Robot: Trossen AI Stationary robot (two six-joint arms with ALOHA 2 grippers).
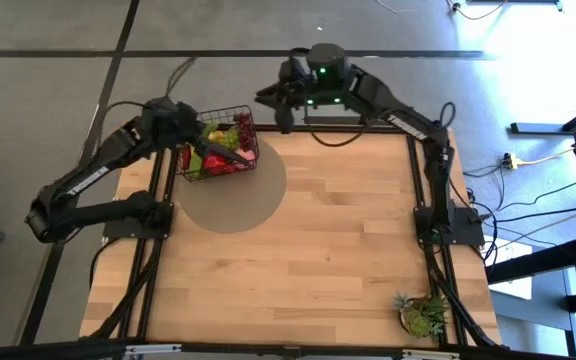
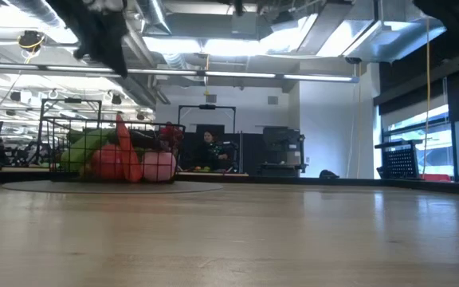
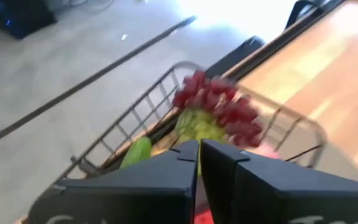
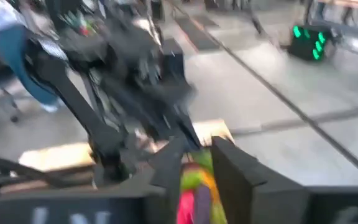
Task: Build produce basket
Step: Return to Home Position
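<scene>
High view: the basket (image 1: 252, 135) sits on the grey round mat (image 1: 238, 205) in the upper left part of the table (image 1: 328, 250), heaped with the produce (image 1: 218, 152). I see no loose fruit on the wood, so I judge the filling done and only the retreat of my arms left. My left gripper (image 1: 186, 130) hangs over the basket's left rim. My right gripper (image 1: 284, 112) is just past the table's upper edge, near the basket's right side. A potted plant (image 1: 423, 315) stands well apart at the lower right corner, out of the way.

Low view: the produce reaches the rim, and one red piece pokes above it.

Left wrist view: my fingers are pressed nearly together, holding nothing, with red grapes (image 3: 219, 102) just beyond them. The wire rim is the one thing I could snag in pulling away.

Right wrist view: the fingers stand apart, gripping nothing I can make out. The left arm (image 4: 123, 68) crosses ahead.
</scene>
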